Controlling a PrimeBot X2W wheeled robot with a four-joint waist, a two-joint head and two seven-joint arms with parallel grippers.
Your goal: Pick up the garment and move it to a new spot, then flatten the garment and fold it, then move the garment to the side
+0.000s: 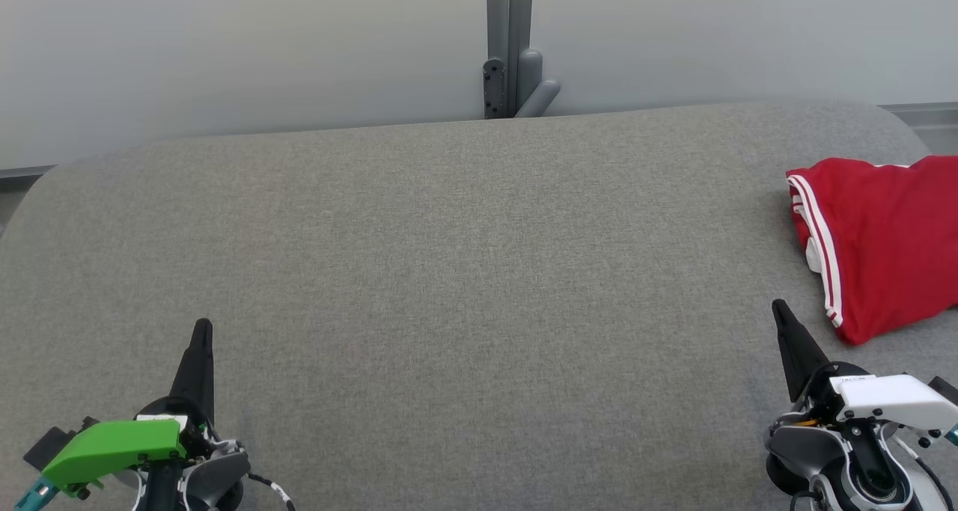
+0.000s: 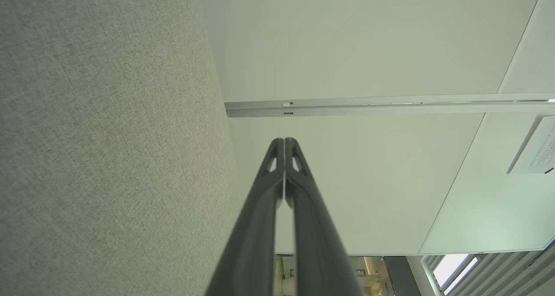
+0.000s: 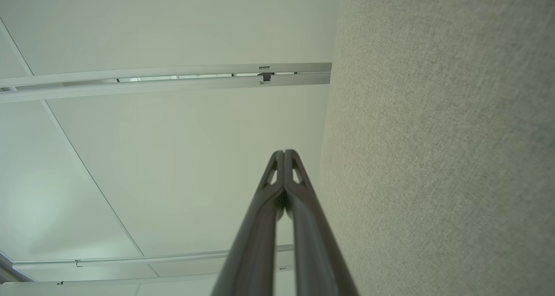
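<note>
Garment (image 1: pixel 883 242), red, white side stripes, folded, on grey cushion (image 1: pixel 449 271)

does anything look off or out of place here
Nothing stands out. The red garment lies folded at the far right of the grey cushion, its edge running out of the head view; no tears or spills show. The left claw and right claw sit shut and empty, apart from it.
</note>
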